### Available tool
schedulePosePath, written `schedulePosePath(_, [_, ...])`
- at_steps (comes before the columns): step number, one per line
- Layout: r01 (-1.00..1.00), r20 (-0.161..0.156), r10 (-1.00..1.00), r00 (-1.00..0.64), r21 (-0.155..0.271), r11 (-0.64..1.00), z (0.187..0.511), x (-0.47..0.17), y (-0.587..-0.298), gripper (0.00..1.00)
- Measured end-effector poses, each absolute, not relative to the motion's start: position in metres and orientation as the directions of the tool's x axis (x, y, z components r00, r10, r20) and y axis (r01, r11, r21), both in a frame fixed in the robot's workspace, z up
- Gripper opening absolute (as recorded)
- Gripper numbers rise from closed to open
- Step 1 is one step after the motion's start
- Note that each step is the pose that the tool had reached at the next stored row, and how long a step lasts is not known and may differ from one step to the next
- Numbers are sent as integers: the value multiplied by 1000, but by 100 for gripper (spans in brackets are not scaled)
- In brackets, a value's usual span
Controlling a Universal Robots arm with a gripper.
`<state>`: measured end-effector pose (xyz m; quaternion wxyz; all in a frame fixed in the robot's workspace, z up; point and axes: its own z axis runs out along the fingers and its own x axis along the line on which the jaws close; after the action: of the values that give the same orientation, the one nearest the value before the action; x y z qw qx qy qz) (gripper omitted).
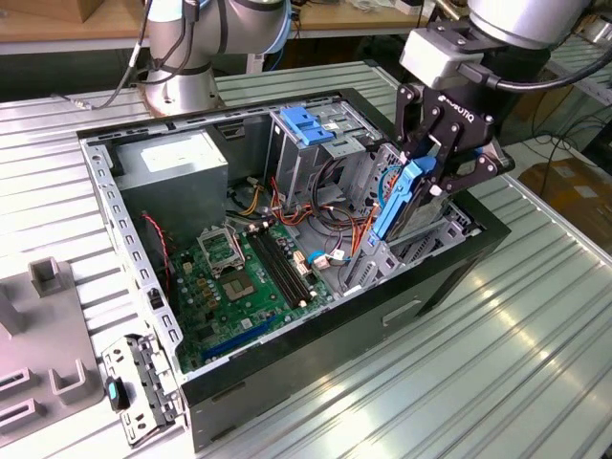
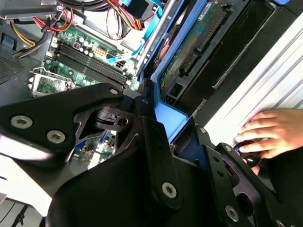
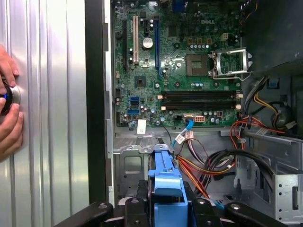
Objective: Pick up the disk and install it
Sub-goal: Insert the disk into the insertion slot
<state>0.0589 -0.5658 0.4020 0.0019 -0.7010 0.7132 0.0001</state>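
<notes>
The gripper (image 1: 442, 180) pinches the disk (image 1: 399, 199) by its blue rails, its fingers pressed against both sides. The disk is held on edge and tilted. It is at the 3 o'clock side of the open computer case (image 1: 287, 356) in the exterior view, with its lower end down among the drive bays. The motherboard (image 1: 239, 279) lies toward 8 o'clock of it, and a cage with a blue latch (image 1: 308, 124) toward 10 o'clock. The case lies on a ribbed metal worktop (image 1: 535, 335). In the second wrist view, a person's hand (image 2: 267, 135) rests on the worktop beside the case.
</notes>
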Motion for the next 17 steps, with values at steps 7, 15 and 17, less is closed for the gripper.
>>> schedulePosePath(7, [-1000, -3, -1000, -17, -2, 17, 390, 59, -566, 37])
schedulePosePath(15, [-1000, -3, -1000, -17, -1, 17, 376, 59, -566, 37])
schedulePosePath(17, [-1000, -3, -1000, -17, -1, 17, 374, 59, -566, 37])
